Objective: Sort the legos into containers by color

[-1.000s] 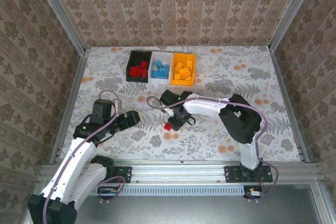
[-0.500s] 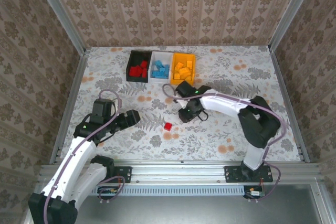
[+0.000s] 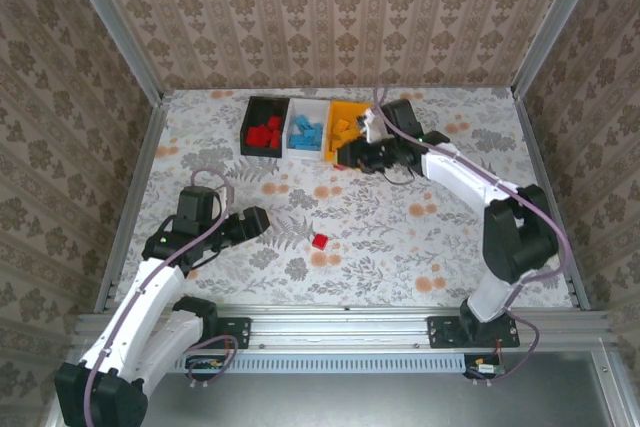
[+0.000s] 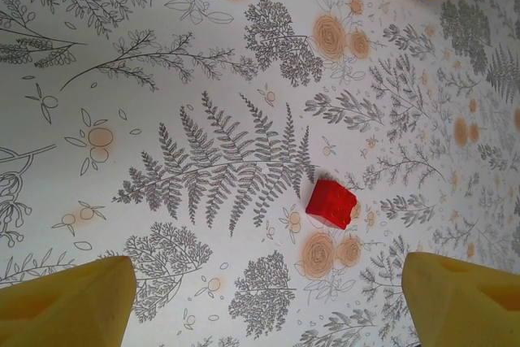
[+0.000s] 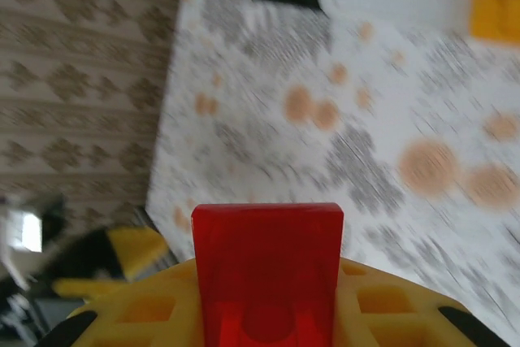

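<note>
Transit has begun: the right gripper (image 3: pixel 352 155), clamped on a red lego (image 5: pixel 266 258), has swung from mid-tabletop (image 3: pixel 450 237) to the orange container's (image 3: pixel 349 104) near edge; the black container (image 3: pixel 247 127) holding reds lies further left. The left gripper (image 3: pixel 255 219) hangs wide near the loose red lego (image 3: pixel 319 240)

**Right arm swings back to the bins**
My right end effector (image 3: pixel 350 155) has left mid-worktop, where it hovered a second ago, and now sits at the orange bin (image 3: pixel 348 104), clamped on a red lego (image 5: pixel 266 270).
</note>
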Controlling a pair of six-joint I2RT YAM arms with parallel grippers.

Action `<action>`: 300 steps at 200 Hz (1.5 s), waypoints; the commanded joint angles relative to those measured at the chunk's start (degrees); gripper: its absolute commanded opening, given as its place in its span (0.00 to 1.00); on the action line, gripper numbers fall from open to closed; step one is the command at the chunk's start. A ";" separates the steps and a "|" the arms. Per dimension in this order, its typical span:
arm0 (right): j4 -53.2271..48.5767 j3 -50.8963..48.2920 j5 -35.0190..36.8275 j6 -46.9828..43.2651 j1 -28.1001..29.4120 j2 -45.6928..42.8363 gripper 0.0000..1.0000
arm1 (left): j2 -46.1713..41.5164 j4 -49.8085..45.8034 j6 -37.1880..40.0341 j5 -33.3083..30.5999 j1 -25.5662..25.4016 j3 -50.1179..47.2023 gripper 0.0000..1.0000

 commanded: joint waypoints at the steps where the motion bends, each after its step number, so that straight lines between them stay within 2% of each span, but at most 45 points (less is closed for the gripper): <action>1: 6.73 9.55 -3.08 9.88 0.74 7.11 0.32 | -0.04 1.61 -1.12 1.05 0.69 -0.98 0.87; 47: 8.77 33.46 0.81 17.90 3.23 26.37 0.32 | -0.70 -0.21 -0.08 0.86 1.46 -0.80 0.87; 86: 5.74 56.49 3.82 21.86 4.60 43.15 0.32 | -0.79 -1.79 1.23 0.95 2.21 -0.51 0.87; 132: 2.65 80.98 7.86 25.42 5.40 59.89 0.37 | -0.61 -2.70 2.37 1.79 3.16 -0.64 0.88; 181: 5.91 82.24 10.70 26.05 5.76 61.76 0.63 | 0.69 -2.02 2.83 2.70 3.72 -0.71 0.88; 257: 4.94 82.29 10.16 24.53 5.58 59.59 0.64 | 0.38 -1.99 2.74 3.13 4.16 -0.81 0.88; 284: -0.81 81.76 7.96 19.18 5.58 55.98 0.65 | 0.57 -1.66 2.92 3.91 4.11 -0.62 0.88; 300: -4.55 78.25 6.47 14.61 5.67 51.65 0.65 | 0.90 -1.44 2.92 4.24 3.94 -0.54 0.88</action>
